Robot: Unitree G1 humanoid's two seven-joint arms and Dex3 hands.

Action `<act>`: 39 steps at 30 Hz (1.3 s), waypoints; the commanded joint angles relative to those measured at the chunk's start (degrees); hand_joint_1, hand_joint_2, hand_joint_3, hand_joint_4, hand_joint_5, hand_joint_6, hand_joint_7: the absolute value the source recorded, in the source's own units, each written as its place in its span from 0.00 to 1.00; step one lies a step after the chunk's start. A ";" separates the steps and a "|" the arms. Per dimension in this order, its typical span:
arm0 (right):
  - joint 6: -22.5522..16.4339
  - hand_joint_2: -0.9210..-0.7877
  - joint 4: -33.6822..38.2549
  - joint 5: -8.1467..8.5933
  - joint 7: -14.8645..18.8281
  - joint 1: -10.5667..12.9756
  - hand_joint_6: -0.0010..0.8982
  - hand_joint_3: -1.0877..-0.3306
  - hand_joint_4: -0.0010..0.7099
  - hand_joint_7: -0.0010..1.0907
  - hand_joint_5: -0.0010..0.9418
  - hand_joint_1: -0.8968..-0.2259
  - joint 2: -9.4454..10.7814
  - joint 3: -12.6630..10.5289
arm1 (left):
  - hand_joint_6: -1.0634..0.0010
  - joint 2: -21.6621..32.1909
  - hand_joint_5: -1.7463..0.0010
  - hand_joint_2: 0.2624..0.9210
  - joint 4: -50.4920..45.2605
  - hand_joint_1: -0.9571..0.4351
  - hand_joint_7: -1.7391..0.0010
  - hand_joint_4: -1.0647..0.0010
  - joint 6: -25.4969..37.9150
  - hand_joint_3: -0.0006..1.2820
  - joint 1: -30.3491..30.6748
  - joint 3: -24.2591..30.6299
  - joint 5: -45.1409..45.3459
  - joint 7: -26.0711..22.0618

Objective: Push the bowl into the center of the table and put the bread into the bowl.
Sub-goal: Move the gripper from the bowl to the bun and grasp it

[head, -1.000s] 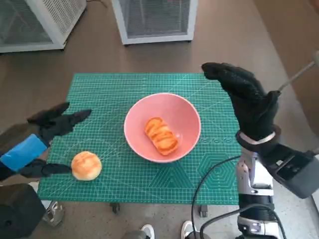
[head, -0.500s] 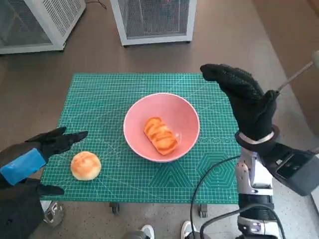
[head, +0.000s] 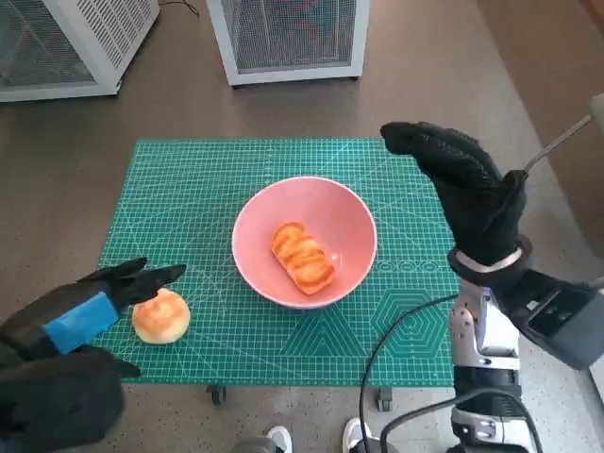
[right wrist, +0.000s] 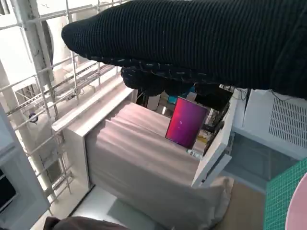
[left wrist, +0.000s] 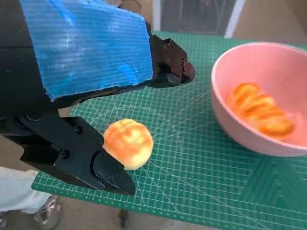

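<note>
round golden-brown bread roll [head: 160,316] near the left front corner of the green gridded cutting mat [head: 189,189], well apart from the pink plastic bowl [head: 354,222]. inside that bowl, at mat centre, already a ridged orange pastry [head: 304,257]. black left hand with blue-taped back [head: 90,316] poised around the roll, fingers [left wrist: 168,64] spread on either side, thumb below, nothing gripped and no clear contact. black knitted-glove right hand [head: 462,189] raised beside the bowl's right, fingers extended, empty.

probably light, soft and squashy, with a smooth glazed crust likely to slip. best taken across the widest middle, opposite sides, with gentle pressure only; too hard a squeeze likely to dent it.
</note>
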 commanded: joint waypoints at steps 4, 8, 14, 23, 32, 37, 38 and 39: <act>0.57 0.00 0.82 0.47 0.82 0.19 0.32 0.58 0.32 0.03 0.00 0.38 -0.76 -0.45 | 0.78 -1.29 1.00 0.71 4.89 0.72 1.00 0.92 -2.62 0.01 -0.83 -6.71 4.04 5.06; 0.53 0.00 0.61 0.17 0.66 0.24 0.32 0.58 0.32 0.03 0.00 0.38 -0.87 -0.48 | 0.77 -2.19 1.00 0.71 7.47 0.71 0.99 0.91 -3.67 0.01 -1.45 -10.18 6.50 7.49; 0.23 0.00 0.71 -0.14 0.60 0.29 0.32 0.58 0.31 0.03 0.00 0.39 -1.01 -0.47 | 0.76 -4.03 0.99 0.71 11.75 0.70 0.99 0.89 -5.64 0.01 -2.07 -14.78 10.84 11.01; 0.14 0.00 1.06 0.07 0.86 0.26 0.32 0.58 0.31 0.03 0.00 0.39 -1.17 -0.49 | 0.74 -6.04 0.99 0.72 18.40 0.69 0.99 0.87 -7.80 0.01 -3.39 -19.92 16.70 14.03; 0.24 0.00 0.96 0.27 1.14 0.46 0.32 0.58 0.31 0.03 0.00 0.40 -1.24 -0.31 | 0.68 -7.92 0.99 0.76 23.69 0.68 0.98 0.84 -8.59 0.01 -5.13 -22.90 21.23 15.03; 0.19 0.00 0.78 0.23 1.20 0.70 0.32 0.58 0.31 0.03 0.00 0.40 -1.19 -0.29 | 0.62 -9.48 0.99 0.78 27.49 0.69 0.98 0.77 -10.63 0.01 -5.79 -23.91 23.27 18.19; 0.16 0.00 0.75 0.19 1.18 0.73 0.32 0.58 0.31 0.03 0.00 0.40 -1.18 -0.29 | 0.59 -9.72 0.99 0.79 28.02 0.69 0.98 0.75 -11.04 0.01 -5.84 -23.96 23.58 18.71; 0.15 0.00 0.74 0.16 1.17 0.75 0.32 0.58 0.31 0.03 0.00 0.40 -1.18 -0.28 | 0.59 -9.89 0.99 0.79 28.32 0.70 0.98 0.74 -11.34 0.01 -5.86 -23.95 23.77 18.98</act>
